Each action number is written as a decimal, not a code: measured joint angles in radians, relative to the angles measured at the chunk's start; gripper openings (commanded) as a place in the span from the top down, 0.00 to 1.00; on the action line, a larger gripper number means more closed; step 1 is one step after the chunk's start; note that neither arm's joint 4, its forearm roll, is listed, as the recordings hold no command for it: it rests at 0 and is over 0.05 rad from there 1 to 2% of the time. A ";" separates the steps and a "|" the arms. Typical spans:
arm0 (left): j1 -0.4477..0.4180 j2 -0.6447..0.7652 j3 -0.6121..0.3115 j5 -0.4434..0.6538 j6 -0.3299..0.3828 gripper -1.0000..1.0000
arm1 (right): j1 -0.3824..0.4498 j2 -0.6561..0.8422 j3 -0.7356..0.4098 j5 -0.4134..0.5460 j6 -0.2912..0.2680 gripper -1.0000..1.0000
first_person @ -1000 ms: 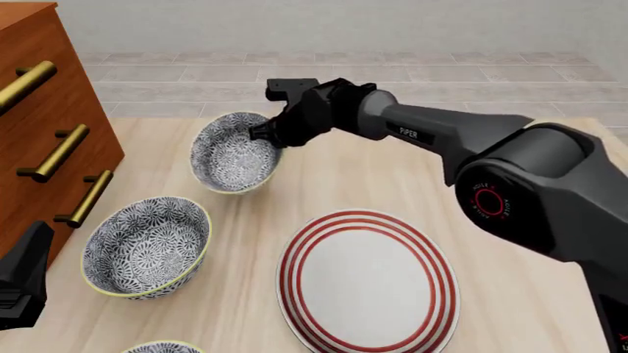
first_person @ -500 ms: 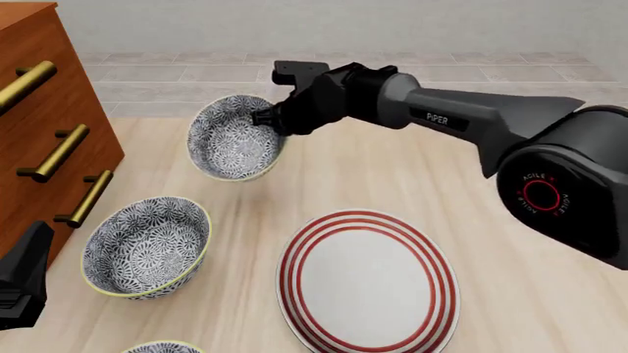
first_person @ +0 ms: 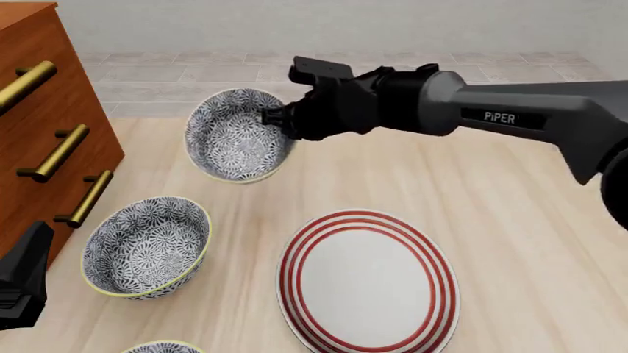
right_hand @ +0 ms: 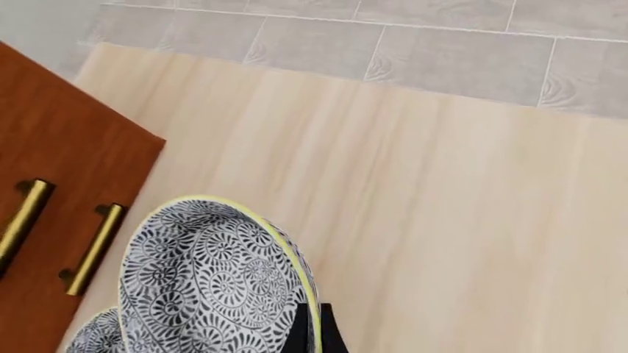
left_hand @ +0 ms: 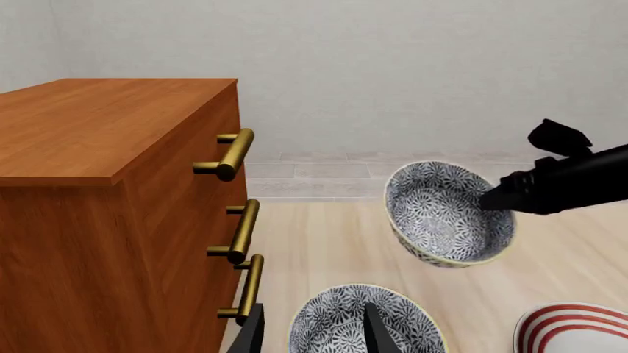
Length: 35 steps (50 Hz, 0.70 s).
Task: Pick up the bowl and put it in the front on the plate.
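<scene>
Only right gripper (first_person: 278,118) tips hidden behind tilted bowl (first_person: 234,136) rim.

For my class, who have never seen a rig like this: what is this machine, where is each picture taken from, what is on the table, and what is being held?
These are simulator renders of two robot arms at a wooden table. One picture looks down from a fixed front camera; the other two come from cameras behind each gripper. The right gripper pinches the rim of a patterned bowl, holding it tilted above the table. A second matching bowl sits on the table beside a wooden drawer cabinet, and a red-ringed plate lies nearer the camera. The left gripper hangs open over that second bowl, holding nothing.
</scene>
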 measured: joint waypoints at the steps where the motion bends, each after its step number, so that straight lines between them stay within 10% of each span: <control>1: 0.000 0.000 0.000 0.000 0.000 0.00 | 0.000 -0.010 0.014 -0.005 0.004 1.00; 35: 0.000 0.000 0.000 0.000 0.000 0.00 | -0.045 -0.356 0.459 -0.119 0.100 1.00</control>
